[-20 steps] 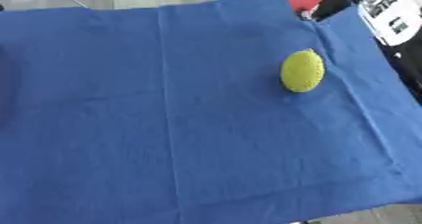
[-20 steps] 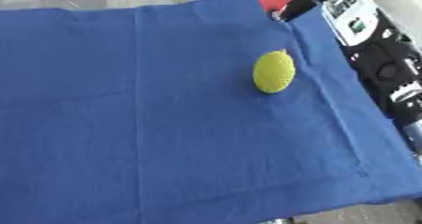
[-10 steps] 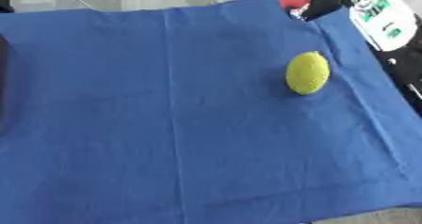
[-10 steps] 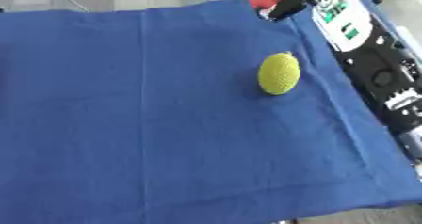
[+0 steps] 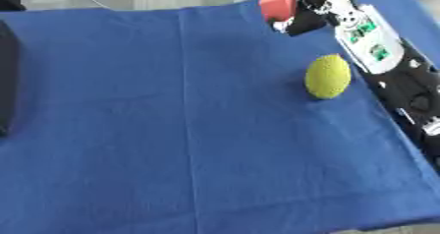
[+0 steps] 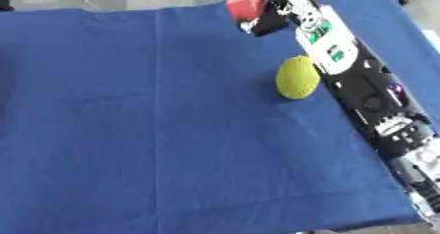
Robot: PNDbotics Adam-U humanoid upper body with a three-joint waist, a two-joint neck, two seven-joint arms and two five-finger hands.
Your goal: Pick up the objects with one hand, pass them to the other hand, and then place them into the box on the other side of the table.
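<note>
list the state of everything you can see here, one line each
red block: off the cloth, held at the table's far edge
right robot hand: fingers curled round the red block
yellow-green ball: resting on the cloth beside the right arm, not held
blue cloth: spread flat over the table
dark box: at the left edge, mostly cut off

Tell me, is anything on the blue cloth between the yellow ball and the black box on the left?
Nothing visible. The yellow ball lies near the right edge, and only bare blue cloth stretches from it to the black box at the left edge. The right hand is at the far edge holding a red block.
</note>
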